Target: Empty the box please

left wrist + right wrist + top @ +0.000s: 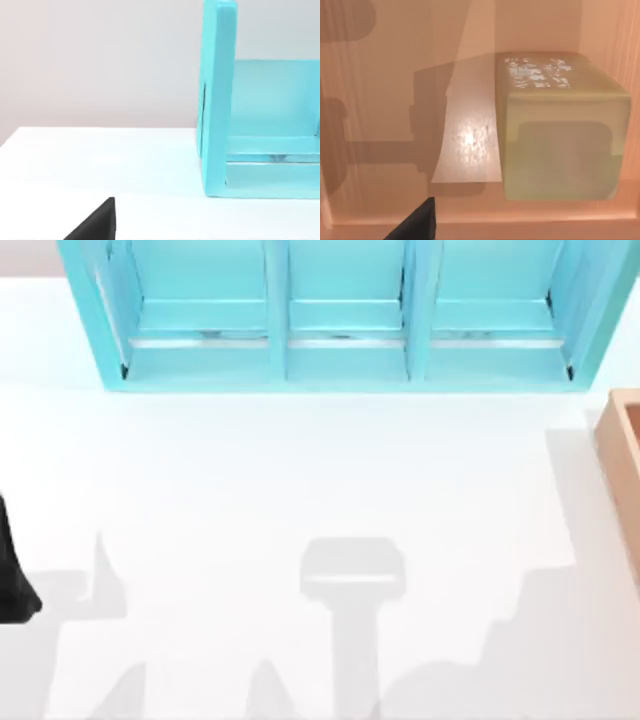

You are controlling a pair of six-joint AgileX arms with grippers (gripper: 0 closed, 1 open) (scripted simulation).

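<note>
Top view: a turquoise shelf cabinet [340, 315] spans the upper frame on the white bench [300, 490]; the box [622, 465] pokes in at the right edge (just a tan wall and a strip of darker inside); the left arm [12, 570] is a dark shape at the left edge.

Left wrist view: the cabinet's side panel stands on the bench; a black piece of the left claw [97, 222] shows at the lower edge, and I cannot tell how open it is.

Right wrist view: looking into the box, an olive carton [562, 130] with a white mark on top sits on its floor beside a wall; a black bit of the right claw [417, 222] shows at the bottom, its opening impossible to judge.
</note>
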